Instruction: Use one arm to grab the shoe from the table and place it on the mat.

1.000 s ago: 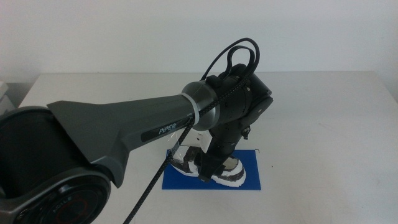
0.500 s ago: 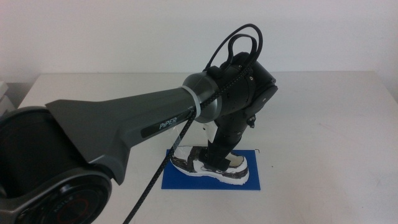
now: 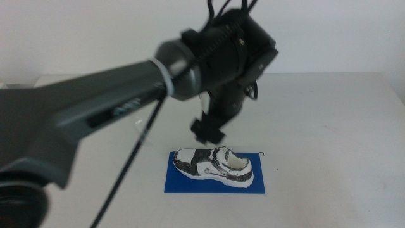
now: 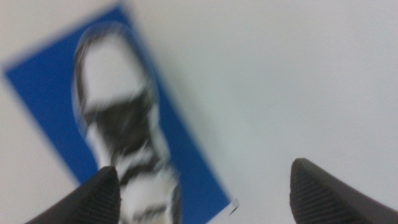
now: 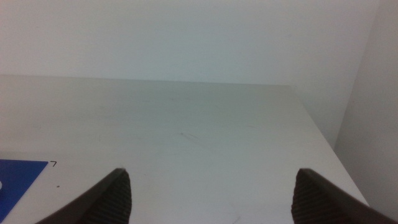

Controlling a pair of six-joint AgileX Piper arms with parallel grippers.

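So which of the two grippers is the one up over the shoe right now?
The left gripper, hanging open above the shoe on the mat. The right gripper, also open, sees only bare table and the mat's corner.

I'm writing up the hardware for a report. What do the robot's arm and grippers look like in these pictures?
The left arm is dark grey and tapered, with a pale marking on its side too blurred to read and a light silver ring before a black, blocky wrist. A black cable runs along it and loops above the wrist. The left gripper is black. In both wrist views, each gripper, the right gripper included, has two dark, rounded, finely textured jaws.
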